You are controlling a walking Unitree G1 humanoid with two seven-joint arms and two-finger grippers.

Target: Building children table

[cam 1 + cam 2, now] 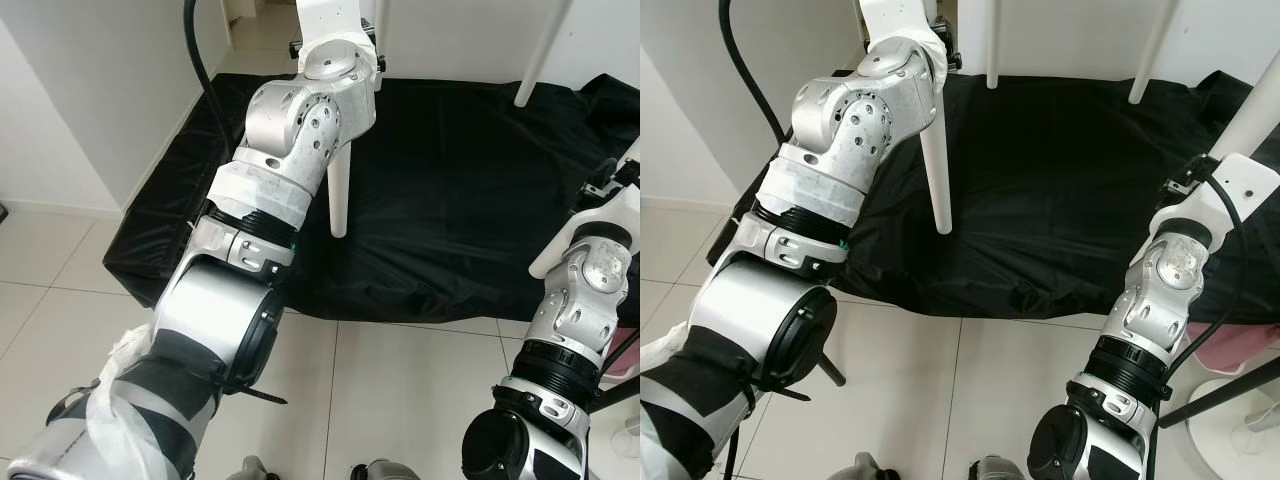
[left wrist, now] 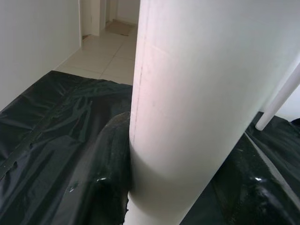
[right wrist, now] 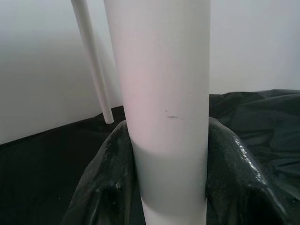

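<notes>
**A:** Pale floor tiles (image 1: 400,400) and white walls all round, with a black plastic sheet (image 1: 460,190) spread over a raised work table; the white table was standing on that sheet, though you only got its legs, the top was out of frame.

**B:** Which legs could you make out?

**A:** Near-left leg (image 1: 937,180) came down by the left arm and its foot sat on the sheet; two more white legs (image 1: 1152,50) stood further back near the wall; one more leg (image 1: 1265,100) ran up at a slant on the right edge.

**B:** And the grippers?

**A:** Left gripper (image 2: 140,187) was up high at the near-left leg; in the left wrist view the leg (image 2: 197,103) was right up close with a black finger (image 2: 115,178) on either side of it, so the jaws were pinched on that leg. Right gripper (image 3: 171,187) was the same deal; the leg (image 3: 164,93) it held stood between its two black fingers (image 3: 108,183), touching both; another thin white leg (image 3: 93,61) stood behind near the wall.

**B:** Anything else around?

**A:** Black cable (image 1: 197,50) looping off the left arm; something pink (image 1: 1240,345) and a white round base (image 1: 1240,420) on the tiles at the far right, too cropped to tell what.
</notes>
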